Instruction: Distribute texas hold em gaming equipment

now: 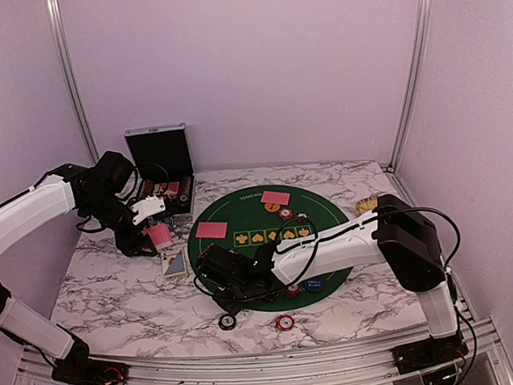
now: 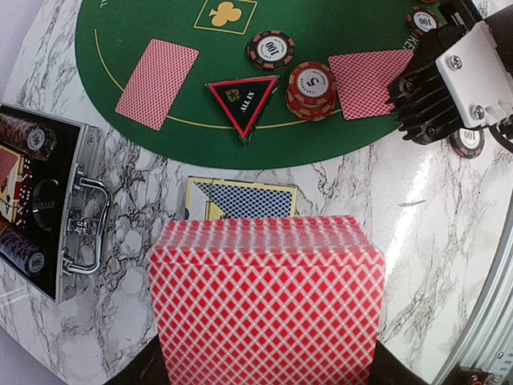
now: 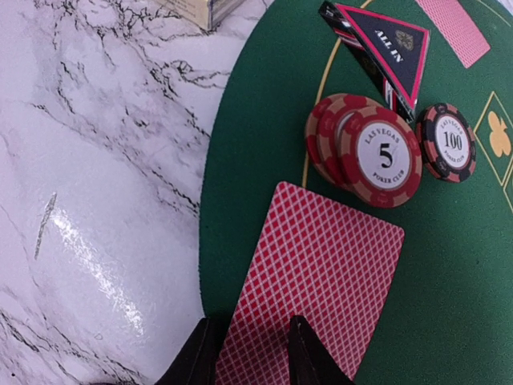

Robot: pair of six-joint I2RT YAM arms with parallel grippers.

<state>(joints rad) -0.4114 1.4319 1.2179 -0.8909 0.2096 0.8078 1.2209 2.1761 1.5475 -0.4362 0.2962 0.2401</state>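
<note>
The black case [image 1: 159,155] stands open at the far left of the table [image 1: 114,299], with its lid upright. Inside it are rows of chips [image 2: 20,136] packed on their edges. A straw basket [image 1: 364,206] at the far right is mostly hidden behind the right arm, so I cannot see what is in it. A small card box [image 2: 244,200] with a blue diamond pattern lies on the marble, just beside the round green mat [image 1: 329,218].

The left gripper [image 1: 154,235] is clenched on a thick deck of cards [image 2: 264,305] and holds it above the marble, between the case and the mat. The backs of the cards have a red and white diamond pattern.

On the mat, a card [image 3: 321,273] lies face down with the same red pattern. The right gripper [image 3: 256,357] is at its near end with the jaws a little apart. One finger is over the card and the other is at its edge, and I cannot tell if they touch it.

Just beside this card is a small pile of red chips [image 3: 373,152] marked 5. A black chip [image 3: 447,143] marked 100 touches the pile. Beyond them lies a triangular marker [image 3: 385,48], black with a red border, that reads ALL IN.
</note>
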